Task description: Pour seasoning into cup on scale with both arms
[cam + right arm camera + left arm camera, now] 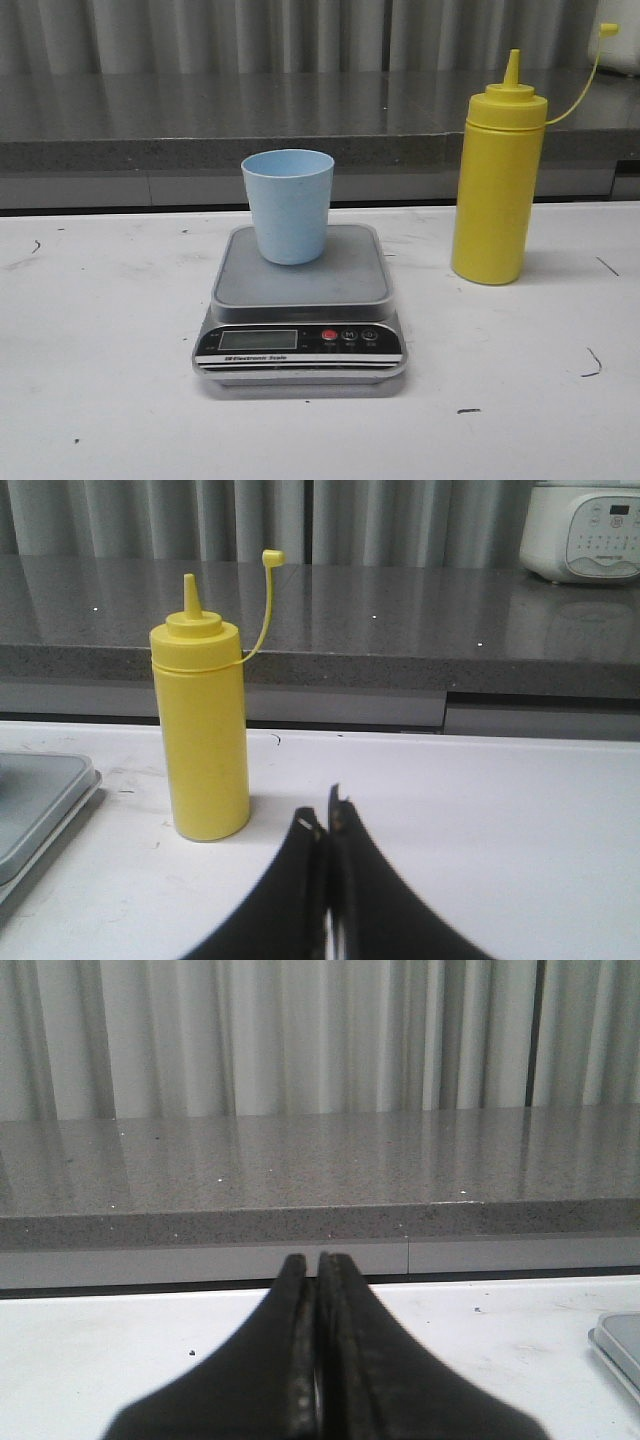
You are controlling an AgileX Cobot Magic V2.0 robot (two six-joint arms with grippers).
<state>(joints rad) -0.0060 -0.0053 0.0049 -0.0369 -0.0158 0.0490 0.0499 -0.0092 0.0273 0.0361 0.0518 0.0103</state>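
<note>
The light blue cup (289,205) stands upright on the steel platform of the silver-grey scale (300,300) at the table's middle. The tall yellow seasoning bottle (498,180) stands upright to the right of the scale, its cap off and hanging on its strap. It also shows in the right wrist view (202,740), with the scale's edge (40,800) beside it. My right gripper (326,815) is shut and empty, short of the bottle. My left gripper (314,1260) is shut and empty, with the scale's corner (622,1340) off to its side. Neither gripper shows in the front view.
A dark grey stone counter (200,120) runs along the back of the white table (100,380), with grey curtains behind. A white rice cooker (585,530) sits on the counter at the far right.
</note>
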